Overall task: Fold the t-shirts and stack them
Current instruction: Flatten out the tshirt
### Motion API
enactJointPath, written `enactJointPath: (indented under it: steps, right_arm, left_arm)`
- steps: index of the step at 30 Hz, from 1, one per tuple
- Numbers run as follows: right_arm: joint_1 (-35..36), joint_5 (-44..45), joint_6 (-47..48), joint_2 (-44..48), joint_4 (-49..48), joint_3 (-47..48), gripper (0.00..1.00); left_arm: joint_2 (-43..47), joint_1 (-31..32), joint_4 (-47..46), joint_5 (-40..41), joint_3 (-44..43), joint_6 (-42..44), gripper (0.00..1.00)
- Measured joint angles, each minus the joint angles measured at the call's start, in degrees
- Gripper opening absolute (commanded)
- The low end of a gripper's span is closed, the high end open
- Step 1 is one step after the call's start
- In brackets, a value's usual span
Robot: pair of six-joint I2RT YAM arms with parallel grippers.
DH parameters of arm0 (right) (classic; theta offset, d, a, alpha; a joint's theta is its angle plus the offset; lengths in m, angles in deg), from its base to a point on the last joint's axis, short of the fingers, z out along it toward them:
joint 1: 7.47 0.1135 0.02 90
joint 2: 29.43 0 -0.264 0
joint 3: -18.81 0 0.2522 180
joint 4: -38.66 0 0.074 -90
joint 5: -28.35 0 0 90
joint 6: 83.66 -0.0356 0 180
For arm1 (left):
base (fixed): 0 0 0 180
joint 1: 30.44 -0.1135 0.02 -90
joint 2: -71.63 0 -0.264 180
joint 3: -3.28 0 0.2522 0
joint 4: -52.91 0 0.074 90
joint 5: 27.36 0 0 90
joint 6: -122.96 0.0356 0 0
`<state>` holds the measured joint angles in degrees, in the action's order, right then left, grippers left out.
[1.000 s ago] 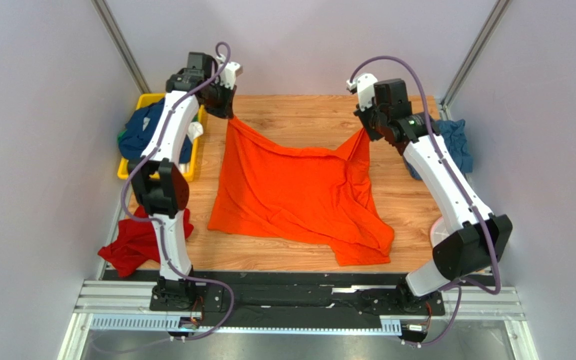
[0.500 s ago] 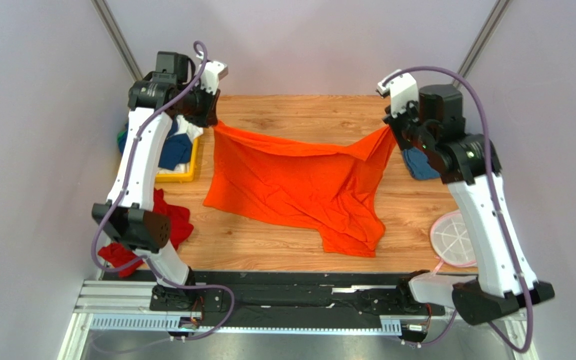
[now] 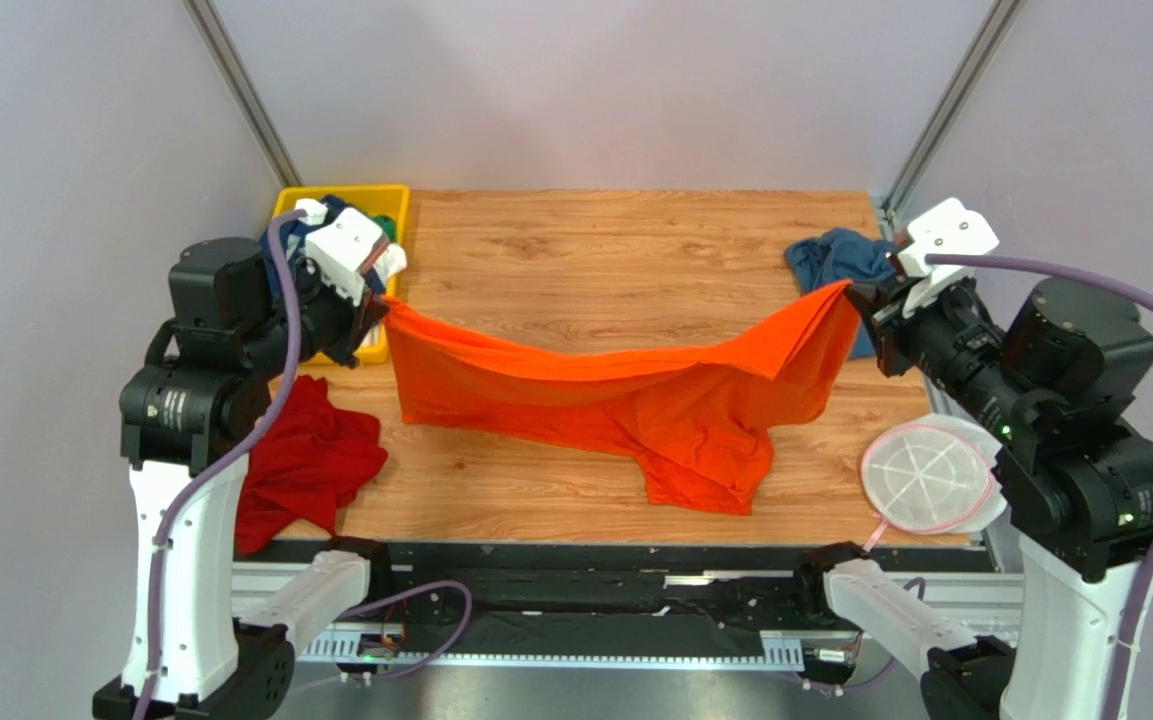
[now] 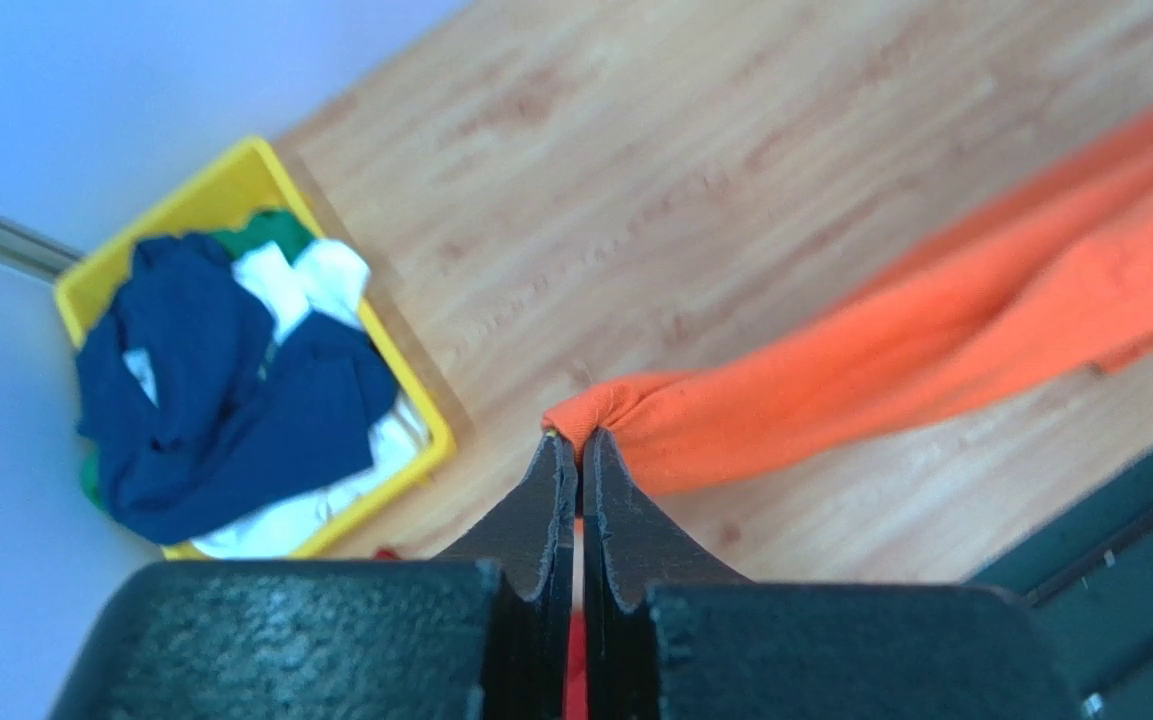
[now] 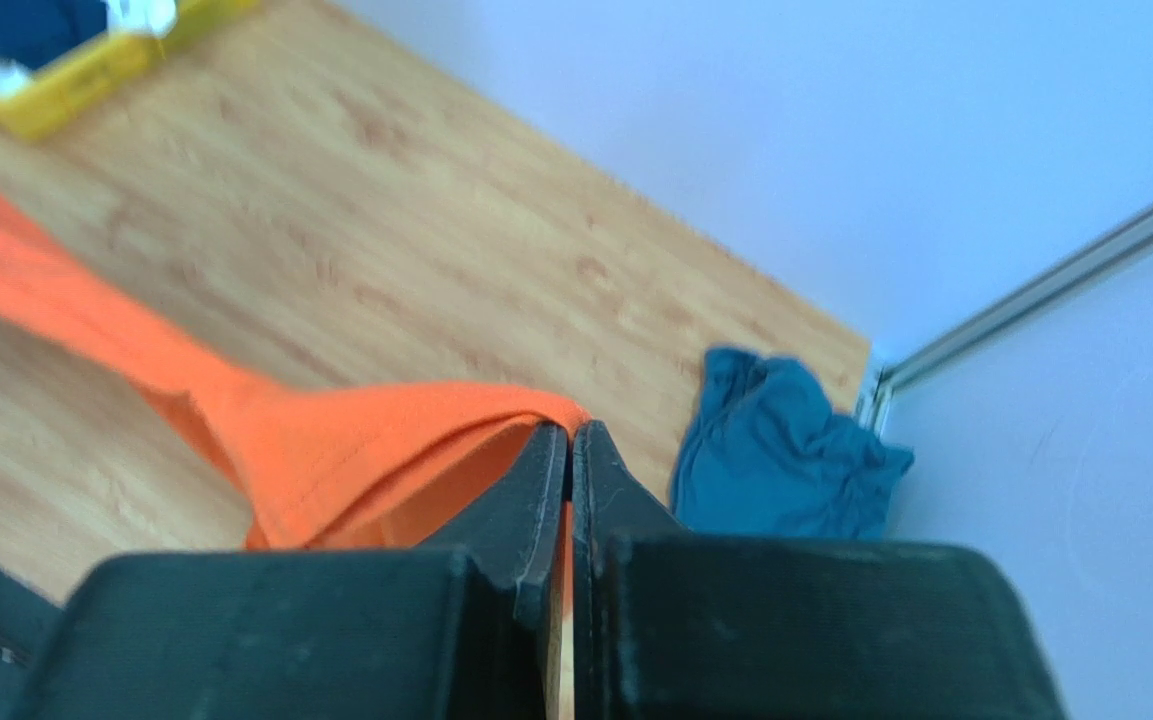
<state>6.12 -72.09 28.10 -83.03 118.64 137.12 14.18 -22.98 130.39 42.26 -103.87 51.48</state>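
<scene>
An orange t-shirt [image 3: 612, 393] hangs stretched across the wooden table [image 3: 612, 248] between my two grippers, sagging in the middle, its lower part resting on the wood near the front edge. My left gripper [image 3: 381, 300] is shut on the shirt's left corner [image 4: 642, 413]. My right gripper [image 3: 856, 290] is shut on the right corner [image 5: 432, 420]. A steel-blue t-shirt [image 3: 838, 258] lies crumpled at the back right. A red t-shirt [image 3: 304, 458] lies bunched at the front left. Navy, white and green t-shirts [image 4: 222, 390] fill the yellow tray.
The yellow tray [image 3: 369, 197] sits at the table's back left corner. A round white-and-pink disc [image 3: 928, 473] lies at the front right. Grey walls and metal posts enclose the table. The black rail [image 3: 597, 585] runs along the near edge.
Both arms have pulled back toward the front and out to the sides. The orange shirt has been lifted higher and stretched into a hanging band between them.
</scene>
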Motion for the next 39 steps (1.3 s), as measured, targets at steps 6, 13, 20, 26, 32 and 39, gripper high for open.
enactJointPath:
  steps: [6, 13, 20, 26, 32, 39]
  right_arm:
    - [-0.07, 2.82, -2.84, -6.32, -7.43, 9.18, 0.0]
    - [-0.17, 8.85, -1.55, -15.67, -20.72, 9.97, 0.0]
    - [-0.17, 14.56, 4.11, -23.85, -24.92, 12.17, 0.0]
    - [-0.17, 15.54, 4.85, -24.26, -24.35, 21.4, 0.0]
    - [-0.15, 15.47, 4.87, -15.74, -20.52, 22.97, 0.0]
    - [-0.15, 15.54, 5.09, -5.05, -14.19, 20.52, 0.0]
  left_arm:
    - [-3.67, 0.0, -8.79, 1.46, -3.69, -4.72, 0.0]
    - [-15.74, 0.0, -18.01, 4.28, -7.52, -9.4, 0.0]
    - [-18.88, 0.0, -20.83, 7.82, -10.54, -10.97, 0.0]
    - [-14.93, 0.0, -23.15, 9.01, -13.33, -10.86, 0.0]
    - [-5.57, 0.0, -23.12, 8.98, -10.71, -10.08, 0.0]
    - [5.92, 0.0, -22.62, 9.18, -5.31, -8.68, 0.0]
